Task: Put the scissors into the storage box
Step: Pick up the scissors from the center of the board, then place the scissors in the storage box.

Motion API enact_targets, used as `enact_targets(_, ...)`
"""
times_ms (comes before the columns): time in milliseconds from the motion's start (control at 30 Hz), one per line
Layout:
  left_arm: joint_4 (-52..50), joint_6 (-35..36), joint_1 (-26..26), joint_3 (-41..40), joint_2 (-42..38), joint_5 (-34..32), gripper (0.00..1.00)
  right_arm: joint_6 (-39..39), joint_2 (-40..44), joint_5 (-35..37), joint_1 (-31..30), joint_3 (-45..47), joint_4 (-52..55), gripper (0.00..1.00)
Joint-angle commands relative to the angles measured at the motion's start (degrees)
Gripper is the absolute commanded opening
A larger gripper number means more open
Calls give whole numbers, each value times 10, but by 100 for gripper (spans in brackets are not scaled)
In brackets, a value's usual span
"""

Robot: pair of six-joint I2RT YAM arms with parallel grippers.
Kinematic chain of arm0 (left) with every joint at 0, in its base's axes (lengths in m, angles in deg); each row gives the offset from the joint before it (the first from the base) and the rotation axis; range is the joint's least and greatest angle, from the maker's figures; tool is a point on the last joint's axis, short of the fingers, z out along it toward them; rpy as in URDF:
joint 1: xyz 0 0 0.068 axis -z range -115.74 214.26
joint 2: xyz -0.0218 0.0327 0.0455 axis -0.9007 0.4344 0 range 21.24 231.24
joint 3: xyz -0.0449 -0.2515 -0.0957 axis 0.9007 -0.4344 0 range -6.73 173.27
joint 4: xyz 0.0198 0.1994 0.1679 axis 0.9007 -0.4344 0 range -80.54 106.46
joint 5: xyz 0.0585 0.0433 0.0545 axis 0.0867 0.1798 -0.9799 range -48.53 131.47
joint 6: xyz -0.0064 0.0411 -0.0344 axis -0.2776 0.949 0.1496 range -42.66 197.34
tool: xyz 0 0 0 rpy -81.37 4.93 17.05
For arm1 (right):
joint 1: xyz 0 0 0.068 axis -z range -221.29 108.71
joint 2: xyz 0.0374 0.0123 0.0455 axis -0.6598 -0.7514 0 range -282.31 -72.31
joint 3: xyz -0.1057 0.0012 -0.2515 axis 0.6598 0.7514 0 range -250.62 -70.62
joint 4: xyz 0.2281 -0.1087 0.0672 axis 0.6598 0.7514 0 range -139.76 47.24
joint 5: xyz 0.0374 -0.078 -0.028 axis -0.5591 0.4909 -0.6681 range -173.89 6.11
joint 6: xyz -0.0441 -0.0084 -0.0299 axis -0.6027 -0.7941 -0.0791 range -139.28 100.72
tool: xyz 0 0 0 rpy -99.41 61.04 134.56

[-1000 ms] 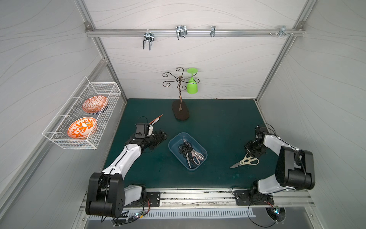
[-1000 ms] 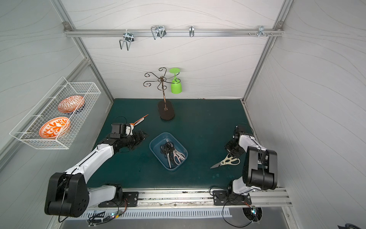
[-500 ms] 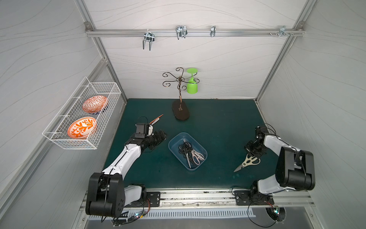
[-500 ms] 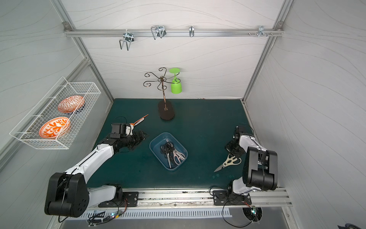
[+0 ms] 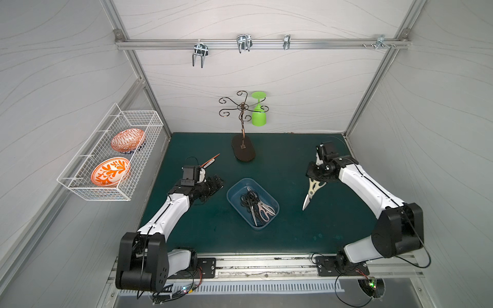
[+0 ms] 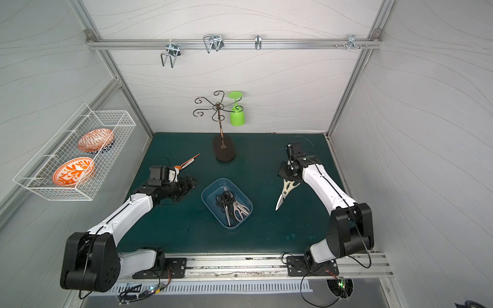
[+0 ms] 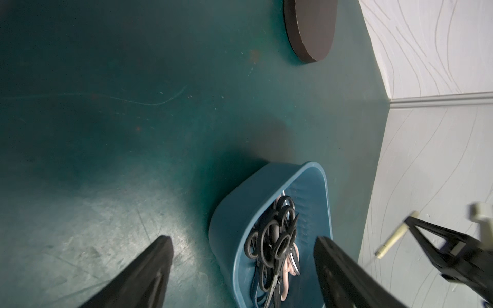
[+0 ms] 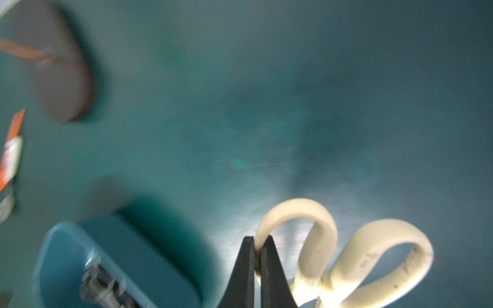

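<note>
In both top views the cream-handled scissors (image 5: 310, 190) (image 6: 286, 190) hang above the green mat, blades pointing down, to the right of the storage box. My right gripper (image 5: 315, 178) (image 8: 257, 242) is shut on one cream loop handle (image 8: 296, 210). The storage box (image 5: 234, 188) (image 6: 206, 194) (image 7: 229, 213) is a blue tub at mid-table holding several scissors (image 5: 253, 202) (image 7: 274, 234) with black and pale handles. My left gripper (image 5: 217, 182) (image 7: 242, 238) stands open and empty just left of the box.
A dark oval stand base (image 5: 243, 150) with curled hooks and a hanging green glass (image 5: 258, 114) stands at the back. An orange-and-white pointed tool (image 5: 210, 161) lies behind my left wrist. A white wire basket (image 5: 149, 120) with orange bowls hangs on the left wall.
My right gripper has shut on the cream scissors' handle and raised them off the mat; their blades have swung from lying flat to hanging down. The left arm has stayed put.
</note>
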Motion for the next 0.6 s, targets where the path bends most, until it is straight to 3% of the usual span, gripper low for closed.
enact_targets(0,4,5,-31,17,-7,8,87,-42,-41,-9,-66,-73,54,0)
enact_targets(267,-21,24,-65,30,-7,5,87,-77,-136,3,-244,-165,34,0)
enact_targets(567,-15,18,-66,26,-4,11,87,-107,-216,21,-337,-206,-6,0)
